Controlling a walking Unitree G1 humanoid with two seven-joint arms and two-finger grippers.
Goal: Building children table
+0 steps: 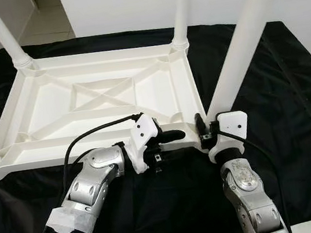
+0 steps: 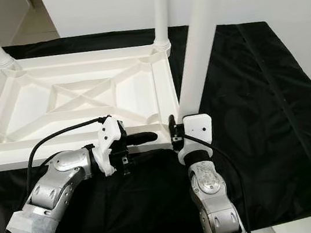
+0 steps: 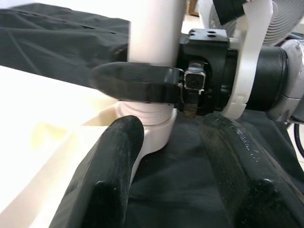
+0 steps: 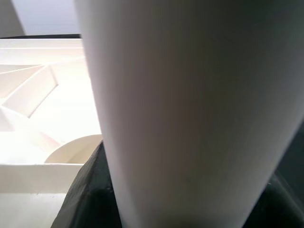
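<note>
Four white legs are seen on the upturned tabletop (image 1: 91, 97), which lies underside up on a black cloth (image 1: 295, 107). The near-right leg (image 1: 239, 51) is gripped low by the right tool (image 1: 203, 128), closed around it, presumably to seat it in its corner socket. The left tool (image 1: 167, 137) is held open just beside that socket, apparently to steady the frame. Whether the leg is fully seated cannot be told.
</note>
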